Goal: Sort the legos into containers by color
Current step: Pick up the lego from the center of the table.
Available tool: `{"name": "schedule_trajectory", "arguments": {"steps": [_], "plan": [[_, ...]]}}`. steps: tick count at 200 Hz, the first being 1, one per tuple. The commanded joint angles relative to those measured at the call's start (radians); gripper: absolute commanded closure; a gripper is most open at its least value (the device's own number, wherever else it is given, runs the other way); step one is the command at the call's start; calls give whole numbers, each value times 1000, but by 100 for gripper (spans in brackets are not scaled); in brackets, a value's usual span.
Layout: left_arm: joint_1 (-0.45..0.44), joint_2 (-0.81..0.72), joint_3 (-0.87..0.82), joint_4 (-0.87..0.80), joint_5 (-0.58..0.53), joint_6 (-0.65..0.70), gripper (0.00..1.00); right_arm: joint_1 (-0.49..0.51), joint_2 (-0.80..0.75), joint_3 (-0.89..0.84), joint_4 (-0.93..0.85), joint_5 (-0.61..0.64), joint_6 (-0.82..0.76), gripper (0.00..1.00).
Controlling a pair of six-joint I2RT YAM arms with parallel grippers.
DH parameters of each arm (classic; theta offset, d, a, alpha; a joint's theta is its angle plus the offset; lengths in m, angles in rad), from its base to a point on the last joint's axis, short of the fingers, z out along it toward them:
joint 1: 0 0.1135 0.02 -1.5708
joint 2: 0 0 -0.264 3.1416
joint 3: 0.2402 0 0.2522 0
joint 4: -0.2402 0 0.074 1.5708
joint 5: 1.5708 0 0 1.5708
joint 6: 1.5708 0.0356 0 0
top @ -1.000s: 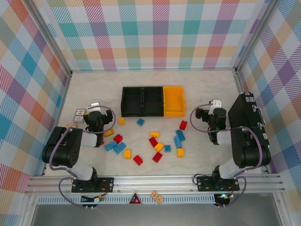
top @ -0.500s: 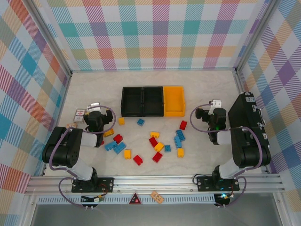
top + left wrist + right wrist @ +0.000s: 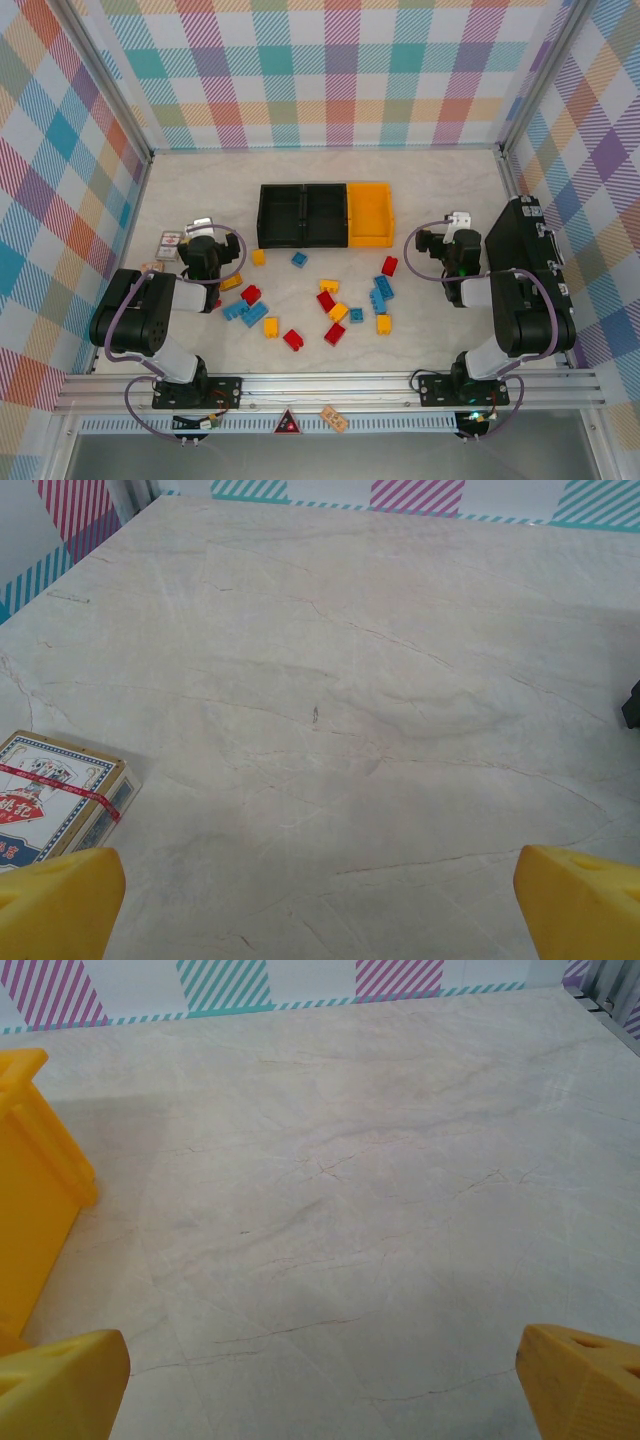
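Smooth matt marble-look table (image 3: 400, 650), moulded plastic legos (image 3: 327, 301), smooth plastic containers (image 3: 304, 216), printed cardboard card box (image 3: 50, 800)

Lab test cell — plaid walls (image 3: 340, 75), aluminium frame (image 3: 330, 385)

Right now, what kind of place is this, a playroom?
Probably a robot practice booth, not a playroom: two robot arms bolted to a metal rail, plaid screens walling in the table, and toy bricks laid out by bins.
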Motion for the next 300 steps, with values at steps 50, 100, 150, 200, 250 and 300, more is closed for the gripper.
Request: {"name": "schedule_trajectory", "arguments": {"steps": [50, 100, 150, 200, 250, 300], "plan": [[-15, -161, 98, -275, -34, 3, 0, 10, -232, 78, -310, 39, 7, 1], [-15, -311, 317, -765, -86, -253, 1, 8, -458, 202, -645, -42, 249, 1], [-14, -321, 493, -1057, 300, -518, 0, 10, -544, 223, -772, -347, 541, 11], [-44, -534, 341, -1074, 548, -591, 15, 27, -541, 381, -1189, -480, 494, 36], [-157, -736, 223, -1240, 544, -595, 22, 205, -480, 447, -1412, -379, 494, 40], [-267, -859, 136, -1294, 489, -649, 23, 500, -276, 546, -1430, -248, 590, 33]]}}
